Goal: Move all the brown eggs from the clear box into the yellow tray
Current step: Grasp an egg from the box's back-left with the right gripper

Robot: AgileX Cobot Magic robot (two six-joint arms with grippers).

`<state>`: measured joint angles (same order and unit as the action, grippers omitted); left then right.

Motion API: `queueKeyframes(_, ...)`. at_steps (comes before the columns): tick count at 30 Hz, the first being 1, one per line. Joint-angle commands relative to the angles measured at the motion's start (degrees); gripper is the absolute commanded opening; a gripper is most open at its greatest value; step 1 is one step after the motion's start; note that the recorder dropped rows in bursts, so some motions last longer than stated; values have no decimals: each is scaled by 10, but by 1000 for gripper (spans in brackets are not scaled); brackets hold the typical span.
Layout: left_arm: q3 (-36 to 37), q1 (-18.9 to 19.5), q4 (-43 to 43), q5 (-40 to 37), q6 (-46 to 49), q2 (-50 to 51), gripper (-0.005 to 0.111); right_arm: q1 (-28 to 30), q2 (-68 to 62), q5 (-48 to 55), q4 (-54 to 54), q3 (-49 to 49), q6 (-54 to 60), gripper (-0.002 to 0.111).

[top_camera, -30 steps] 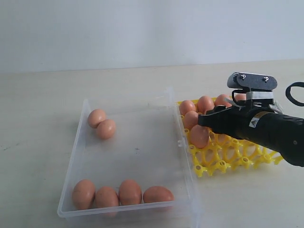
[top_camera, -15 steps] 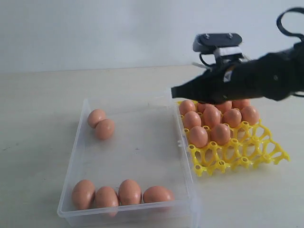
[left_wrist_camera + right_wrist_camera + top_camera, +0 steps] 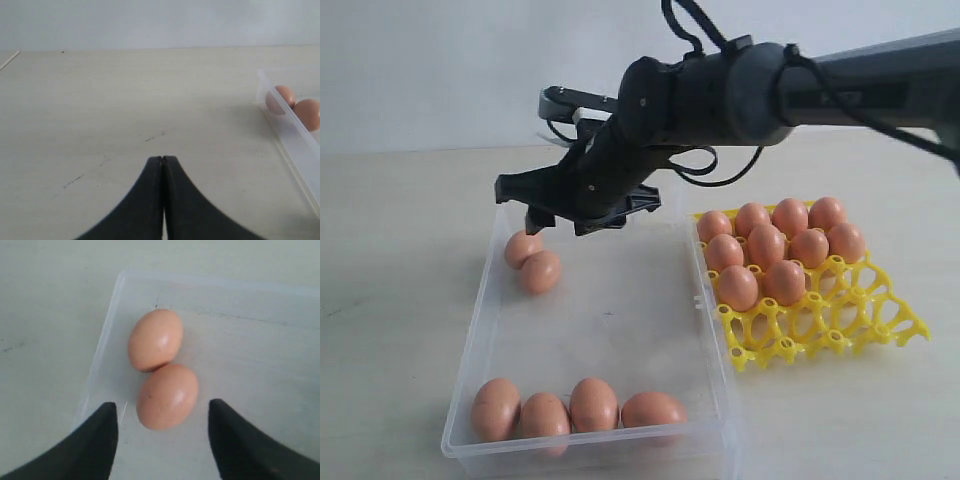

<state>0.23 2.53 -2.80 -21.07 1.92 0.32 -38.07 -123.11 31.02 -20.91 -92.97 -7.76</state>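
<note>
Right tool point(image 3: 578, 216): you are seeing it hanging over the far left corner of the clear box point(image 3: 712, 335), fingers spread apart and gripping nothing. Brown eggs point(image 3: 542, 271): two are lying touching each other under it, close against the left wall; four are sitting in a row along the near wall, with bare floor showing between the groups. Yellow tray point(image 3: 820, 335): it is lying just beside the box's right wall on the table point(image 3: 400, 250), carrying ten eggs in its far rows, its near cups standing open. Left tool point(image 3: 162, 160): its fingers are pressing together over the table, outside the box
</note>
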Motion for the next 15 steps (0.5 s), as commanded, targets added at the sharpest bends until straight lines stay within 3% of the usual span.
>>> queueKeyframes(1, -2, -3, -3, 8, -3, -3, 0, -6, -46, 7, -10, -56, -14, 65)
queueKeyframes(9, -2, -3, -3, 8, -3, -3, 0, -19, -124, 43, 10, -103, -13, 62)
queueKeyframes(10, -2, -3, -3, 8, -3, -3, 0, -19, -126, 45, 15, -103, -13, 50)
queueKeyframes(11, -2, -3, -3, 8, -3, -3, 0, -19, -125, 42, 16, -103, -13, 26)
queueKeyframes(13, -2, -3, -3, 8, -3, -3, 0, -19, -113, 37, 25, -103, -1, 1)
queueKeyframes(15, -2, -3, -3, 8, -3, -3, 0, -18, -92, 17, 46, -96, 11, 0)
